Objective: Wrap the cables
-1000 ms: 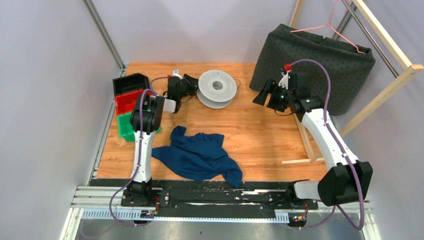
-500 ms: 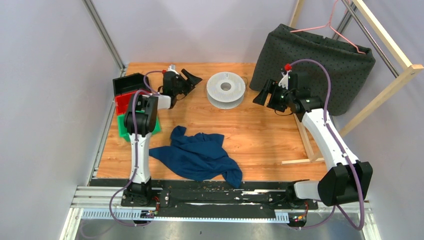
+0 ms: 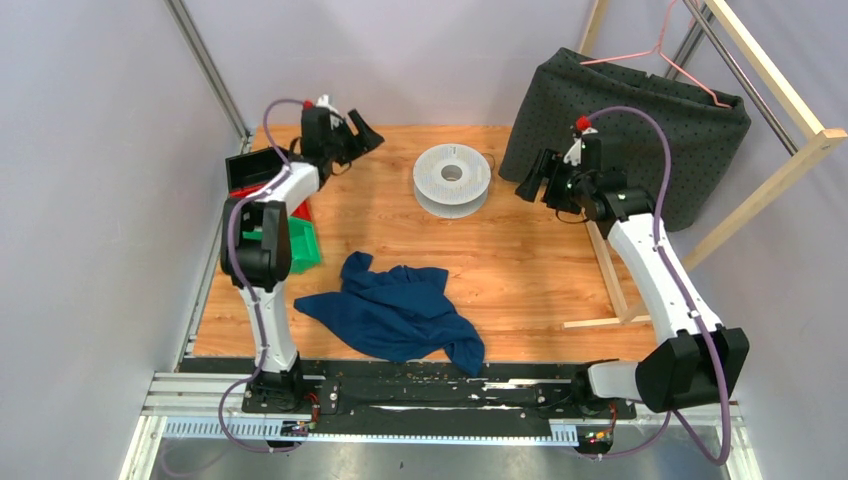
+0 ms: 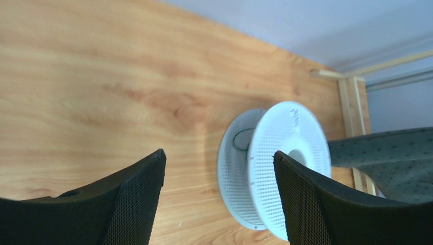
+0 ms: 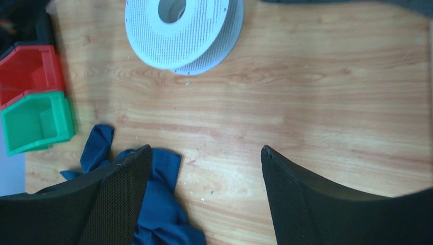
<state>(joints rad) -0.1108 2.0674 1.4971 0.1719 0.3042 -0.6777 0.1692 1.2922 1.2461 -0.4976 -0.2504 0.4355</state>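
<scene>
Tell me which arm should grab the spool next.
Right, probably. The right gripper, open, sits nearer the white spool and faces it; the left gripper, also open, is farther away.

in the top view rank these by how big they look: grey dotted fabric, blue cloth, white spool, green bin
1. grey dotted fabric
2. blue cloth
3. white spool
4. green bin, partly hidden, so its rank is unsure
</scene>
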